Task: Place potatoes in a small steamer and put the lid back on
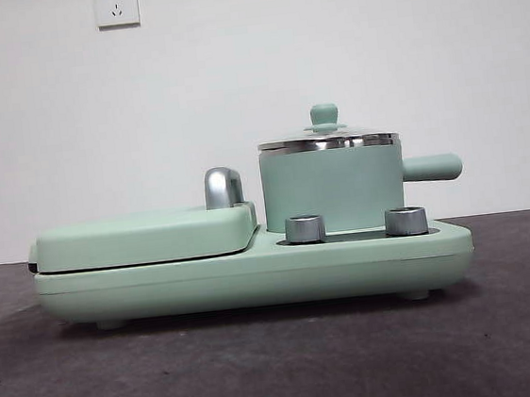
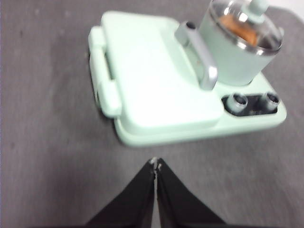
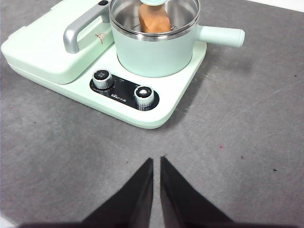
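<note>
One orange-brown potato (image 3: 154, 20) inside mint-green cylindrical steamer pot (image 1: 332, 188), clear glass lid (image 1: 327, 137) on; both grippers clenched empty, left gripper (image 2: 156, 165) and right gripper (image 3: 156, 160) over open grey table (image 3: 247, 142).

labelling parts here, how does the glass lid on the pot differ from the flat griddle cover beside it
The lid is round clear glass with a steel rim, showing the potato inside the small steamer; the griddle cover is flat, rectangular and opaque. The lid has a small knob, the cover a steel bar handle. Both are mint green in part and closed.
</note>
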